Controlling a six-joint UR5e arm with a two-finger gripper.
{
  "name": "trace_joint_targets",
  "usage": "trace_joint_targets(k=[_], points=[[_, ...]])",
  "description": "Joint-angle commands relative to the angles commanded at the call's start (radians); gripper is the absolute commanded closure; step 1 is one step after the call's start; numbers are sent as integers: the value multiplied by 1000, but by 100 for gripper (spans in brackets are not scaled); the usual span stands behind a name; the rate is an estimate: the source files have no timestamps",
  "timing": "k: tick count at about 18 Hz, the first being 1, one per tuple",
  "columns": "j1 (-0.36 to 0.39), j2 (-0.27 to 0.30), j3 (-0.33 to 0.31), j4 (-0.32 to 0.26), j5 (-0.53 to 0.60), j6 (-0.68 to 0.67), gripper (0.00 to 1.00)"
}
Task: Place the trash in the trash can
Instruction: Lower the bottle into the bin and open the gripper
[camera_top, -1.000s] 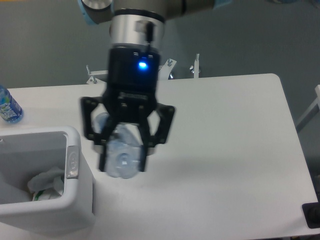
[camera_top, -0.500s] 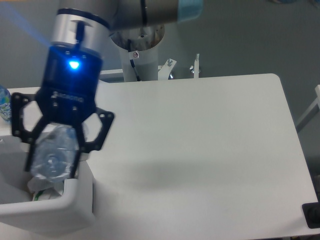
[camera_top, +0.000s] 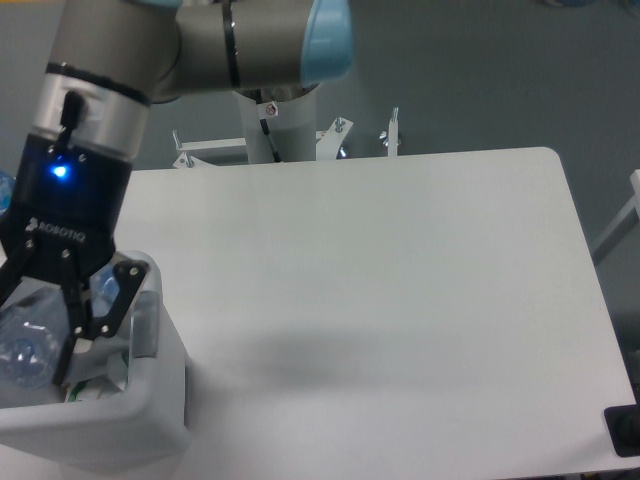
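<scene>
- Gripper (camera_top: 30, 345): positioned over the open top of the trash can, at the near left of the table (camera_top: 400, 280); its fingers are clenched on the clear bottle.
- Clear bottle (camera_top: 25, 345): held between the fingers, above or just inside the can's opening; part of it is cut off by the left edge of the view, and its cap is not visible.
- Handling, bottle: judged light and apparently empty, with thin walls that give under pressure; the smooth plastic is likely slippery, so a hold across the mid-body, as taken here, suits it best.
- Trash can (camera_top: 150, 420): a white bin with a thick rounded rim and a grey latch (camera_top: 147, 325) on its right side; it stands at the near left corner.
- Contents of the can: a small patch of whitish crumpled wrapper (camera_top: 95, 390) shows under the gripper, already inside; the rest of the interior is hidden by the gripper.
- Handling, wrapper: judged very light and soft, easily crushed, offering no firm point to grasp.
- Task state: the bottle is not yet released; opening the fingers should drop it in.
</scene>
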Motion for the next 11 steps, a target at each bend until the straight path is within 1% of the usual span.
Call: trace_joint_targets(k=[3, 4, 7, 9, 11], points=[[-2, -12, -3, 0, 0, 2, 41], [-3, -15, -3, 0, 0, 6, 39], [-8, -26, -3, 0, 0, 58, 7], [-8, -22, -6, -2, 0, 58, 0], [-5, -14, -12, -2, 0, 58, 0]])
